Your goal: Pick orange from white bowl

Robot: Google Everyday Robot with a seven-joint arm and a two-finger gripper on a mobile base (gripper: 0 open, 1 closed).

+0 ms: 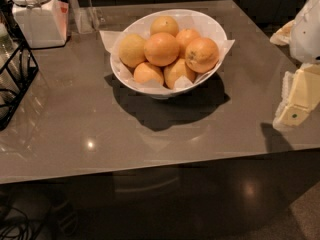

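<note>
Hovering off the worktop's right edge, the gripper waits low; it is wide open. The orange lies to its left and farther back, topping the right side of the pile in the white bowl, well apart.

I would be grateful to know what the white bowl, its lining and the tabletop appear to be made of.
The white bowl looks like glazed ceramic, perhaps plastic: smooth, glossy rim. Its lining seems thin paper: creased corners poke over the rim. The tabletop looks polished stone or laminate: it mirrors lights. The gripper, at the right edge, appears cream plastic.
</note>
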